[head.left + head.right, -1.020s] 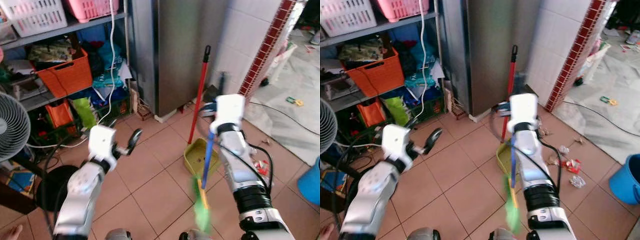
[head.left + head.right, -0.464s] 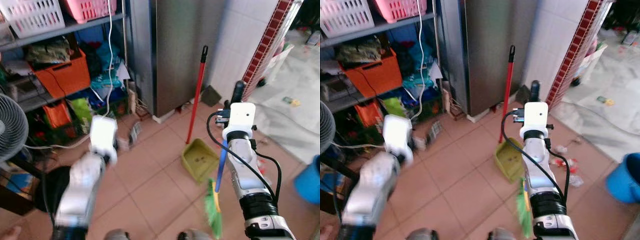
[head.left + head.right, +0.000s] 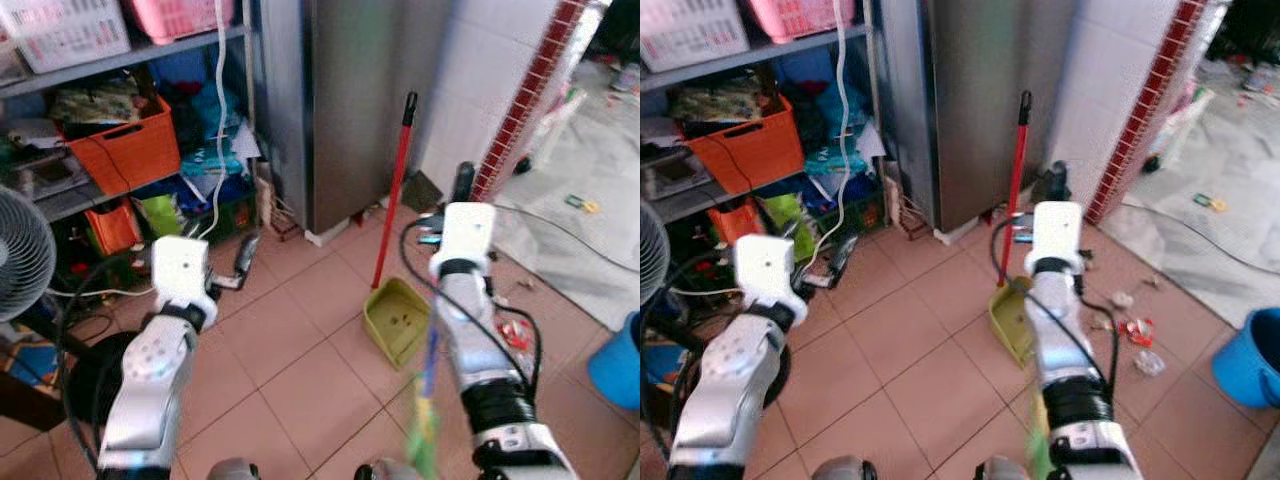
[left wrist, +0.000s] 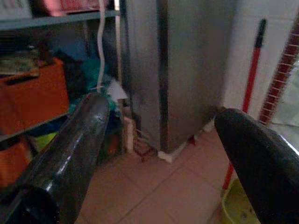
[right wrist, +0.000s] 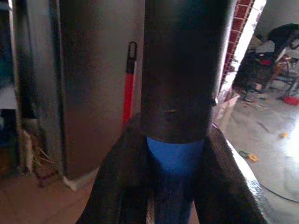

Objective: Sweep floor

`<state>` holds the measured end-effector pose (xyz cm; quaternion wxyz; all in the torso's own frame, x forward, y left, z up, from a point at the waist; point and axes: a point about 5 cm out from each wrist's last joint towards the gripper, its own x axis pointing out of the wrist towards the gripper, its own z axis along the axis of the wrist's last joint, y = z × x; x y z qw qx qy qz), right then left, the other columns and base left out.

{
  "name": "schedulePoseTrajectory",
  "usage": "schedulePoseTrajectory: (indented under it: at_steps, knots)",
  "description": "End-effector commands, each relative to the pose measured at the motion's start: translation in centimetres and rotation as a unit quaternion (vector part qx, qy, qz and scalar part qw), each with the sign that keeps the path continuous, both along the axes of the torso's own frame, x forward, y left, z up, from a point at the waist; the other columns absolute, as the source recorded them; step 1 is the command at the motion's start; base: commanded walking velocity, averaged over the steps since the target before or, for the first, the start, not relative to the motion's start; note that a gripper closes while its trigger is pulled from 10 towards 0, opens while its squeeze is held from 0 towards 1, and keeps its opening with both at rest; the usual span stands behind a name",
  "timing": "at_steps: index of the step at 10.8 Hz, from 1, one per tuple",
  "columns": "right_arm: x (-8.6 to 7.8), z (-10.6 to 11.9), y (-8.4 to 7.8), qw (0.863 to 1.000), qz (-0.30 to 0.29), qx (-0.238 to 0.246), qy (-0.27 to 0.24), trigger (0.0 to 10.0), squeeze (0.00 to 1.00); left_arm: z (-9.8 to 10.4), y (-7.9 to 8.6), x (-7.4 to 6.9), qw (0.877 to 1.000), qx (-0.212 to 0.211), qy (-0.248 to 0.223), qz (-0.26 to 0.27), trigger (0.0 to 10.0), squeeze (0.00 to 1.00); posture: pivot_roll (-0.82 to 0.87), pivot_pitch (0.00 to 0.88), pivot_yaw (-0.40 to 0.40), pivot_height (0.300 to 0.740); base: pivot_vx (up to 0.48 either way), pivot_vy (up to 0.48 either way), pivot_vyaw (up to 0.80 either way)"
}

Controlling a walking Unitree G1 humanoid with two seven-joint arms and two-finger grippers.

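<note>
Right tool [image 5: 174,158] grips my blue-handled, green-bristled broom [image 3: 428,372] upright, bristles seemingly near the tiled floor [image 3: 300,350] for sweeping; left tool [image 4: 159,154] gapes wide.

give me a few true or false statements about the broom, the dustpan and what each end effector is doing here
1. The right end effector is shut on the broom. True.
2. The left end effector holds the dustpan's red handle. False: its fingers are open with nothing between them, raised toward the shelves.
3. The yellow-green dustpan sits on the tiled floor with its red handle rising in front of the steel cabinet. True.
4. The broom's green bristles point up above the right end effector. False: the bristles hang low, below it.
5. Scraps of litter lie on the floor right of the dustpan. True.
</note>
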<state>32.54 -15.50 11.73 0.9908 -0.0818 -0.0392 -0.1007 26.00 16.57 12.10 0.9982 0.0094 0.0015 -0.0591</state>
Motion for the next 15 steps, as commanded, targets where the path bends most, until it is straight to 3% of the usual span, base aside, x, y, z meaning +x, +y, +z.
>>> schedulePoseTrajectory:
  at_steps: [1, 2, 4, 9, 15]
  knots:
    - [-0.1, 0.6, -1.0, 1.0, -0.009, -0.008, -0.016, 10.0, 0.0, 0.6, 0.7, 0.1, 1.0, -0.003, -0.006, 0.028, 10.0, 0.0, 0.0, 0.0, 0.014, 0.74, 0.0, 0.0, -0.8]
    - [-0.1, 0.6, -1.3, 1.0, -0.012, -0.005, -0.015, 10.0, 0.0, 0.5, 0.8, 0.0, 1.0, -0.003, -0.003, 0.031, 10.0, 0.0, -0.01, 0.0, 0.02, 0.74, 0.0, 0.0, -0.8]
    - [0.4, -0.1, -1.9, 1.0, -0.028, 0.011, -0.006, 10.0, 0.0, 0.1, -0.7, 0.6, 1.0, -0.019, 0.006, -0.022, 10.0, 0.0, -0.01, 0.0, 0.015, 0.74, 0.0, 0.0, -0.8]
    - [0.2, 0.3, -2.2, 1.0, -0.007, -0.006, -0.006, 10.0, 0.0, 0.8, -1.6, 0.7, 0.997, -0.058, -0.002, -0.043, 10.0, 0.0, -0.02, 0.0, -0.027, 0.74, 0.0, 0.0, -0.8]
    - [0.9, 1.1, -1.6, 1.0, -0.002, 0.003, -0.02, 10.0, 0.0, 1.4, -2.0, 1.6, 0.996, -0.066, -0.006, -0.064, 10.0, 0.0, -0.03, 0.0, -0.021, 0.74, 0.261, 0.311, -0.08]
